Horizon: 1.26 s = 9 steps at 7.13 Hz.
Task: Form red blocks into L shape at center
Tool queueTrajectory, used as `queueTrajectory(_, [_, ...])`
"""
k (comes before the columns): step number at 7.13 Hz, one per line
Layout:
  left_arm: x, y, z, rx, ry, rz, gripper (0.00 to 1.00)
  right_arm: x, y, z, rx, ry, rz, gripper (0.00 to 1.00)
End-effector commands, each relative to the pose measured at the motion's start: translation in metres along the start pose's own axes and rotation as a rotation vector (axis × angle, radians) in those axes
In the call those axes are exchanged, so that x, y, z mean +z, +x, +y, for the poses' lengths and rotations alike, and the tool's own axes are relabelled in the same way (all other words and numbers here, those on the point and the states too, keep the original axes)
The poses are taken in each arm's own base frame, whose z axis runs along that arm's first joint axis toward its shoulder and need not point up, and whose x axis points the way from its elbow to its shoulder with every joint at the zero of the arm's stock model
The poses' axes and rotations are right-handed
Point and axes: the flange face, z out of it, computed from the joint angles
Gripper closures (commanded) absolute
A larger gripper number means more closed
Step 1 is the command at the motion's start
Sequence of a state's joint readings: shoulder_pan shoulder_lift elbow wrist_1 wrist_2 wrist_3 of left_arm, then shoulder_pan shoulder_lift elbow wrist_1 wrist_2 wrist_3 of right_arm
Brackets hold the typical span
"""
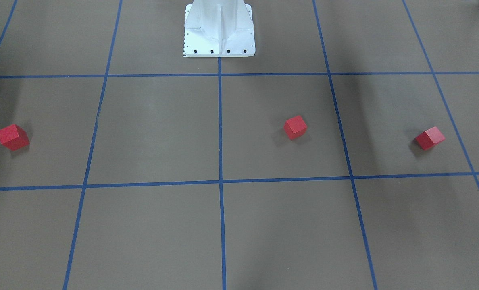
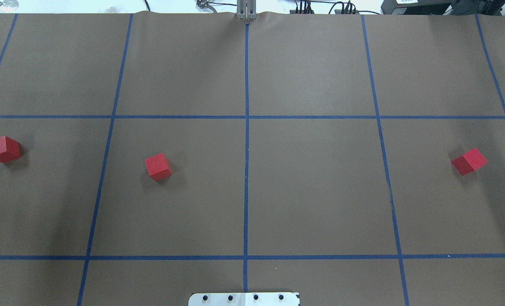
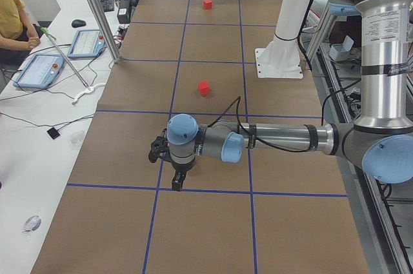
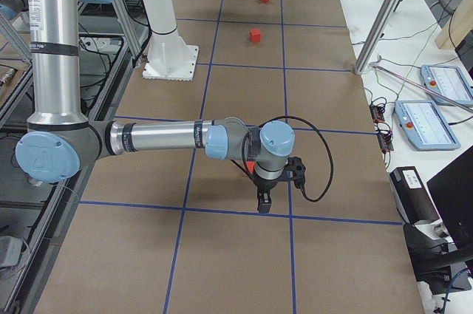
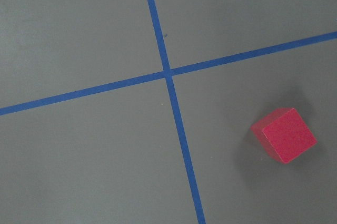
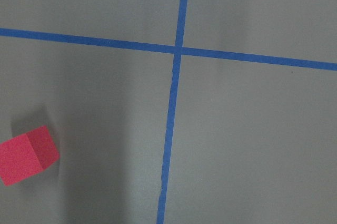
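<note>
Three red blocks lie apart on the brown floor: one at the far left [image 2: 4,149], one left of the middle [image 2: 158,166], one at the far right [image 2: 469,161]. The center [image 2: 246,187] on the vertical blue line is bare. My left gripper [image 3: 177,182] hangs fingers-down over the table's left end; its wrist view shows a red block [image 5: 284,134] beside a tape crossing. My right gripper [image 4: 263,203] hangs over the right end; its wrist view shows a red block [image 6: 26,155]. I cannot tell whether either gripper is open or shut.
The white robot base [image 2: 244,298] stands at the table's near edge on the middle line. Blue tape lines form a grid. Beyond the far edge is a white desk with tablets [image 3: 39,71] and cables, and aluminium posts [image 3: 97,9].
</note>
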<state>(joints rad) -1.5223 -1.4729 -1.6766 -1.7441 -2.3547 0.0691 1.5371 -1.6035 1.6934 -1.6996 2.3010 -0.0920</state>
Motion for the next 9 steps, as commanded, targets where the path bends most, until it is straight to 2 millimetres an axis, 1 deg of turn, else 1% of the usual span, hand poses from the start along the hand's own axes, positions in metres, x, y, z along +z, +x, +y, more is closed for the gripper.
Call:
queueTrajectory(1, [-0.003,0.004,-0.003,0.012,0.008,0.000,0.00,-0.003,-0.002,-0.003,-0.005,0.006,0.001,0.00])
queueTrajectory(2, [-0.003,0.004,-0.002,0.009,0.008,0.000,0.00,-0.004,-0.003,-0.004,-0.008,0.008,-0.001,0.00])
queueTrajectory(3, [-0.004,0.006,-0.003,0.013,0.010,0.000,0.00,-0.011,-0.010,-0.006,-0.027,0.023,-0.001,0.00])
queueTrajectory(4, [-0.008,0.010,-0.008,0.014,0.020,0.002,0.00,-0.021,-0.019,-0.006,-0.044,0.044,0.001,0.00])
queueTrajectory(5, [-0.016,0.018,-0.014,0.029,0.040,0.009,0.00,-0.023,-0.020,-0.007,-0.042,0.047,0.001,0.00])
queueTrajectory(6, [-0.027,0.028,-0.022,0.053,0.063,0.006,0.00,-0.033,-0.028,-0.018,-0.080,0.091,0.005,0.00])
queueTrajectory(8, [-0.051,0.049,-0.057,0.133,0.141,-0.004,0.00,-0.047,-0.040,-0.029,-0.206,0.233,0.023,0.00])
queueTrajectory(9, [-0.059,0.057,-0.076,0.186,0.194,-0.005,0.00,-0.046,-0.038,-0.033,-0.228,0.259,0.019,0.00])
